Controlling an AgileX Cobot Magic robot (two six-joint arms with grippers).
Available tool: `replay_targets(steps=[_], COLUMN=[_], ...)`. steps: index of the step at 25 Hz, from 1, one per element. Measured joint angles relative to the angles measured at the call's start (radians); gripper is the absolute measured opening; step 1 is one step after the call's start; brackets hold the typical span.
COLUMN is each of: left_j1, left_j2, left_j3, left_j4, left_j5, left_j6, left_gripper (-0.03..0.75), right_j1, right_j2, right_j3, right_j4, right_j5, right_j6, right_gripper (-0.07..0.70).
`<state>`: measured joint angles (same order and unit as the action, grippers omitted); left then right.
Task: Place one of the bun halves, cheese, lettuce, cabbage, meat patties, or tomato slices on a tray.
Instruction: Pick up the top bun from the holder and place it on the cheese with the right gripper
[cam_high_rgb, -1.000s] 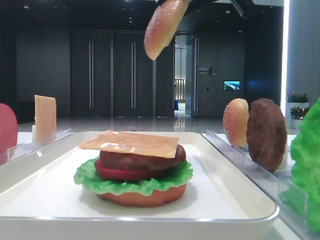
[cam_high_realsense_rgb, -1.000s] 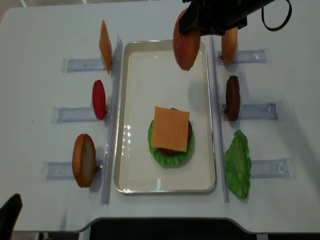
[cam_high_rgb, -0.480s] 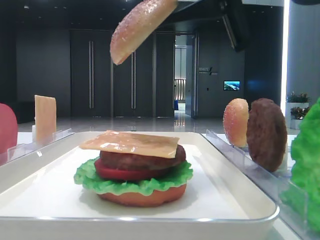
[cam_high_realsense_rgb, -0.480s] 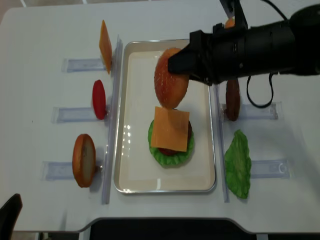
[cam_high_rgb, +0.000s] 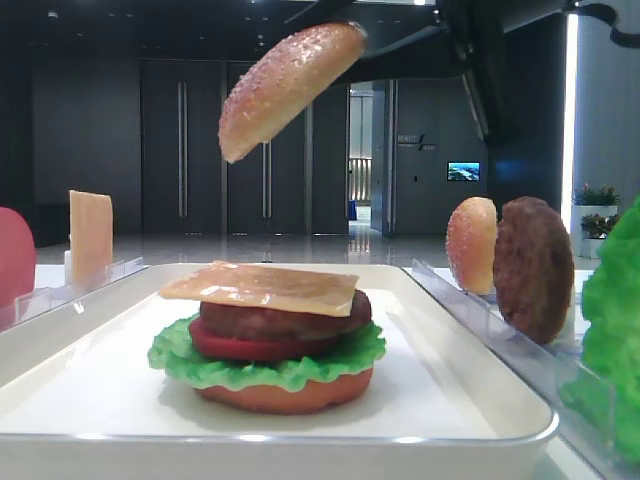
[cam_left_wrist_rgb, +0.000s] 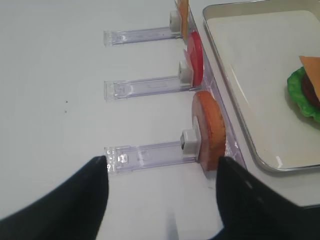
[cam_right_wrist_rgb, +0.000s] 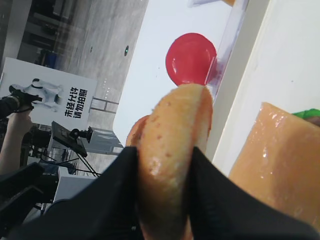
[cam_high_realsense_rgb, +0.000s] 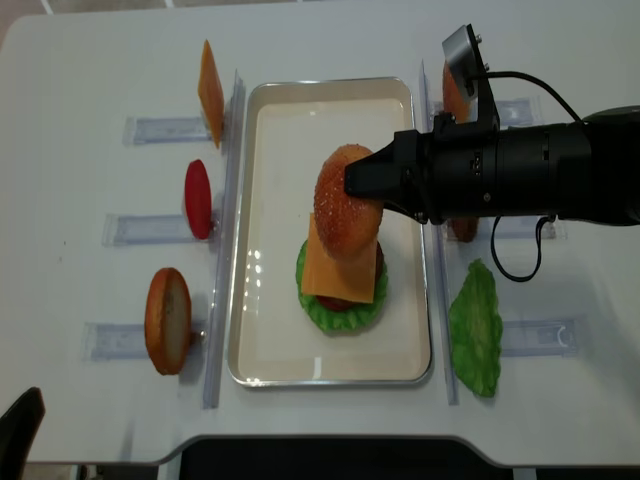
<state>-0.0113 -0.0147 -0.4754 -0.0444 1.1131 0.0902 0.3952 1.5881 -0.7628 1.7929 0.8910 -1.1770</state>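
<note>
Carried in from the far end of the tray (cam_high_realsense_rgb: 262, 372) over the past second, a sesame-speckled bun half (cam_high_realsense_rgb: 347, 215) now hangs tilted above the stacked burger, its lower edge over the near-back part of the cheese (cam_high_realsense_rgb: 342, 262) that tops the stack. The right gripper (cam_right_wrist_rgb: 162, 170) has its jaws clamped on the bun's edge, the black fingers pressing both faces in the wrist view. The left gripper (cam_left_wrist_rgb: 162, 172) hovers over the table's near-left corner with its jaws apart and nothing between them, short of a bottom bun (cam_left_wrist_rgb: 209, 131) standing in a clear rack (cam_left_wrist_rgb: 150, 152). Inside the tray sits only the burger: an orange-brown base, ruffled lettuce (cam_high_rgb: 268, 366), a tomato slice (cam_high_rgb: 245, 346), a meat patty (cam_high_rgb: 285, 320) and the cheese, in that order upward. Racks either side of the tray hold spares upright: another cheese slice (cam_high_realsense_rgb: 210, 92) and a red tomato slice (cam_high_realsense_rgb: 198, 198) to its left, a second bun half (cam_high_rgb: 471, 244), a patty (cam_high_rgb: 533, 268) and a lettuce leaf (cam_high_realsense_rgb: 475, 328) to its right. Judging by the steep tilt, a release from this height could let the bun land on edge and roll off the stack, or skid on the glossy cheese and drag it askew; levelling and lowering first would guard against that.
</note>
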Motion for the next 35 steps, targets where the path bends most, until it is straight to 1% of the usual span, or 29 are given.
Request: replay_targets(steps=[11,29,32,35], left_j1=[0.000,0.000,0.000,0.000], left_j2=[0.000,0.000,0.000,0.000], left_j3=[0.000,0.000,0.000,0.000], left_j4=[0.000,0.000,0.000,0.000], left_j5=[0.000,0.000,0.000,0.000], left_j6=[0.000,0.000,0.000,0.000], left_gripper=[0.516,0.516,0.516,0.516], right_j1=[0.011,0.011,0.013,0.033], right_j2=[0.124,0.139,0.139,0.139], right_j3=[0.000,0.000,0.000,-0.003], right_j4=[0.007,0.007,0.007,0.008], right_j5=[0.004,0.004,-0.002,-0.032], right_j6=[-0.024,-0.028,-0.028,-0.023], right_gripper=[0.217,0.217,0.217,0.216])
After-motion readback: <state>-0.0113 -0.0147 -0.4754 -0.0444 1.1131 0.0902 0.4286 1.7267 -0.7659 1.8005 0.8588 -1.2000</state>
